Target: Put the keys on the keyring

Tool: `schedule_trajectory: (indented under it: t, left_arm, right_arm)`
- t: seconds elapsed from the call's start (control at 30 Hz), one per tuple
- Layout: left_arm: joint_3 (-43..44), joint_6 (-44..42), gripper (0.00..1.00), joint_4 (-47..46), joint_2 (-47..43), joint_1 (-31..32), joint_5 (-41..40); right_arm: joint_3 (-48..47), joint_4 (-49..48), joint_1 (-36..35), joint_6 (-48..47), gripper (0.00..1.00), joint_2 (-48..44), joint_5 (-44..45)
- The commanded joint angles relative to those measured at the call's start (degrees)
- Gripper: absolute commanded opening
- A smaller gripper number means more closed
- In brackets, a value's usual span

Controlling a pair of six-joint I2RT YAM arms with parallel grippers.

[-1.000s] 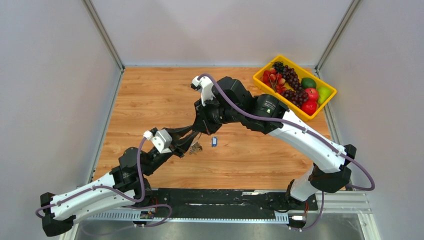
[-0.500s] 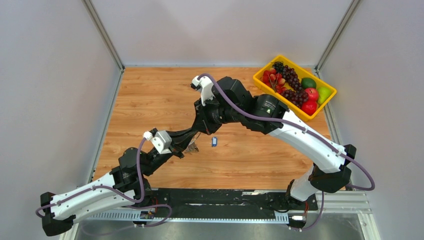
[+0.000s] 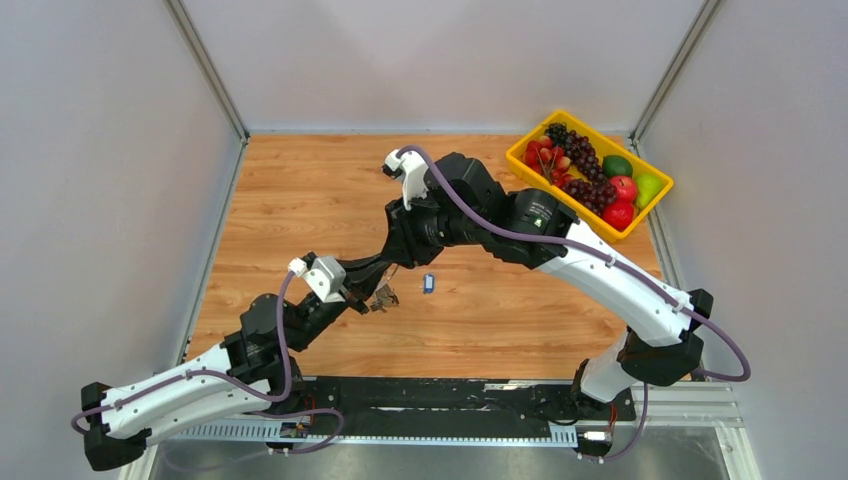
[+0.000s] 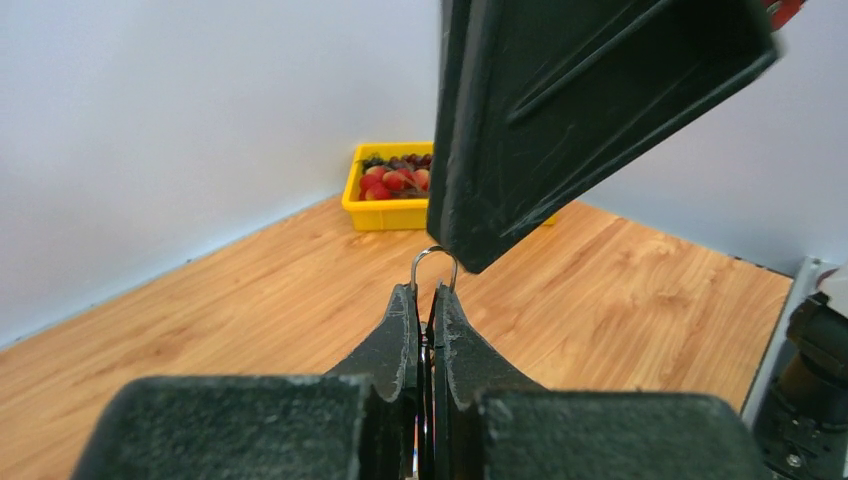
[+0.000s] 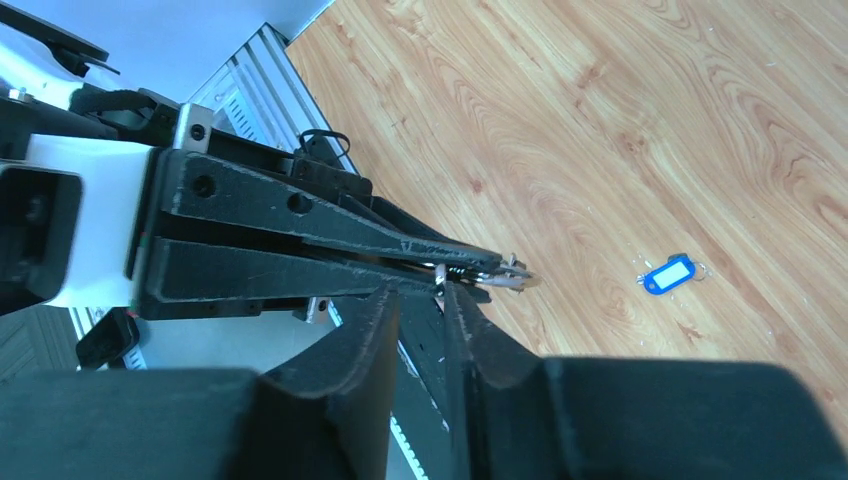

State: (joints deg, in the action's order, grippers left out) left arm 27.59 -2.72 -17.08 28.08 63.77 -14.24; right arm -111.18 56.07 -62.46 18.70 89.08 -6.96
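Bin: a yellow plastic bin (image 4: 385,213) sits at the far right corner of the wooden table (image 3: 300,200).
Bin contents: dark grapes (image 3: 585,165), red apples (image 3: 620,200), a green lime (image 3: 617,165), a pale green apple (image 3: 648,185) and small red fruit (image 3: 543,155), all piled inside.
Keyring: the thin wire keyring (image 4: 433,248) is held up above the middle of the table, and its top loop pokes out past the fingertips that hold it.
Left gripper: the left gripper (image 4: 425,292) has its fingers pressed together, pinching the keyring.
Keys: a small cluster of keys (image 3: 386,297) hangs at the left gripper's tip.
Loose tag: a blue key (image 5: 668,273) tag lies flat on the table, just to the right of the grippers and apart from them.
Right gripper: the right gripper (image 5: 420,300) meets the keyring from above, with a narrow gap between its fingers. It does not grip the wire.
Writing: the blue tag has a white label window, too small to read.
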Motion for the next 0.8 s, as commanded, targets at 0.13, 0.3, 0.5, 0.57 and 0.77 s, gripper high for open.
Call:
schedule_trajectory:
  t: [0.13, 0.3, 0.5, 0.57, 0.77]
  left_arm:
    - [2.06, 1.88, 0.0, 2.45, -0.2, -0.1, -5.62]
    - [2.38, 2.34, 0.0, 2.95, -0.83, -0.13, -6.4]
    - [2.8, 3.68, 0.0, 4.21, -1.54, -0.12, -9.77]
    - [3.21, 4.26, 0.0, 5.24, -1.75, -0.12, -11.72]
    - [3.7, 5.15, 0.0, 7.22, -2.3, -0.13, -14.82]
  right_arm:
    - [-0.4, -4.14, -0.02, 1.34, 0.42, -3.79, 2.61]
    - [5.34, -4.85, 0.79, 1.17, 0.51, -6.48, 4.19]
    - [22.05, -11.98, 4.95, 2.11, 0.55, -14.16, 5.48]
    - [28.75, -14.68, 5.89, 2.28, 0.56, -17.29, 6.88]
    - [44.93, -21.67, 6.6, 1.82, 0.59, -21.81, 11.98]
